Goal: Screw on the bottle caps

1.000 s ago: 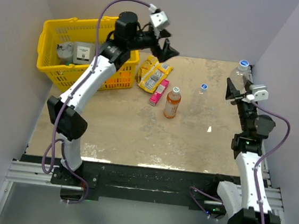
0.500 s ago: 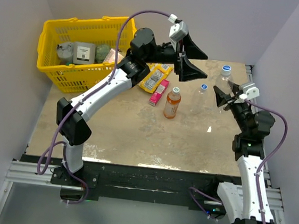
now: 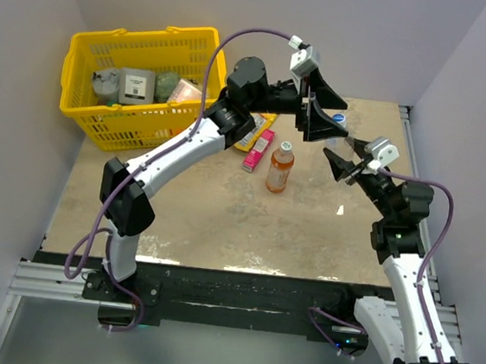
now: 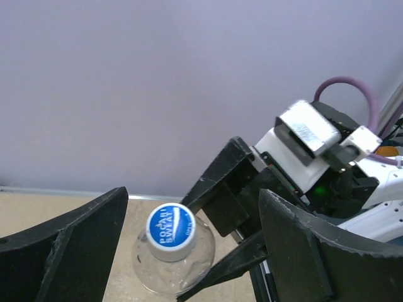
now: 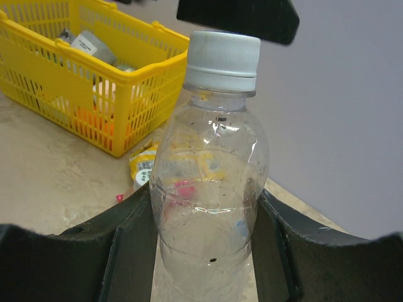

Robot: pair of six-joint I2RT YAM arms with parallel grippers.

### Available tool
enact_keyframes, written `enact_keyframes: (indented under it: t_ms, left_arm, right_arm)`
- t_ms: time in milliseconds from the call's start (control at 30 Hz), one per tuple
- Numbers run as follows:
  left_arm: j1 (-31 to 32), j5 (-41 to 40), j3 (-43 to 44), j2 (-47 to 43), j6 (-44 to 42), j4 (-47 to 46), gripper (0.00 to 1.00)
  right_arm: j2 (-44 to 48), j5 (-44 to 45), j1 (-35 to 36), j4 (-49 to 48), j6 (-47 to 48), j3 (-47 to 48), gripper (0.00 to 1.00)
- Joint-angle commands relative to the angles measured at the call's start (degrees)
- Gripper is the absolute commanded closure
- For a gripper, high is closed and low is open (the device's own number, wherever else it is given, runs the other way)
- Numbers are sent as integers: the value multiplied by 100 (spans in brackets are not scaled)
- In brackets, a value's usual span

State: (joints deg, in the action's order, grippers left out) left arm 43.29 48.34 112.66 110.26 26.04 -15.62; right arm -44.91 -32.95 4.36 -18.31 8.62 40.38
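While gripped, clear bottle [image 5: 208, 189]: upright, over the counter [image 3: 221, 223]; blue-topped cap [image 4: 170, 231] sits on its neck, tightness cannot be told.
Right hand [image 3: 350, 158]: closed around that bottle's body.
Left hand [image 3: 327, 108]: fingers spread wide, either side of the cap, not touching.
Orange bottle [image 3: 280, 170]: standing capped on the counter, near both hands.

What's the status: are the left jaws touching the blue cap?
Apart. Left wrist view: blue cap sits between the open left jaws, bare gap on each side.
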Motion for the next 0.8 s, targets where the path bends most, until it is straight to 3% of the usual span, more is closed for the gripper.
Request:
enact_keyframes:
  t_ms: [0,133,233,433,467,567,633,667,700,733,767]
  left_arm:
    - [39,-184,133,119,85,-29,12]
    - [39,-272,98,136,24,67,14]
    - [39,-202,116,171,32,15,24]
    - [39,0,90,198,94,-170,57]
    - [39,61,63,189,77,-178,70]
    - [31,114,-104,75,41,-143,82]
    - [31,115,-279,-47,-55,-100,100]
    - [13,62,-297,-92,-108,31,100]
    - [-4,62,-263,-127,-195,111,100]
    - [-65,62,-167,-162,-527,494,100]
    - [-118,1,-35,-189,-739,768,100]
  right_arm:
    - [114,-19,47,-94,131,269,100]
    - [140,8,65,-129,96,277,100]
    - [158,25,118,-103,96,277,100]
    - [87,69,179,-24,122,304,100]
    - [70,113,179,-24,122,321,100]
    - [-36,166,197,-6,70,461,98]
    - [-88,157,188,89,26,558,82]
    - [-149,62,197,186,78,715,72]
    - [-176,-261,188,370,391,830,44]
    - [-185,-491,197,920,560,962,32]
    - [-220,-650,197,1299,727,1337,12]
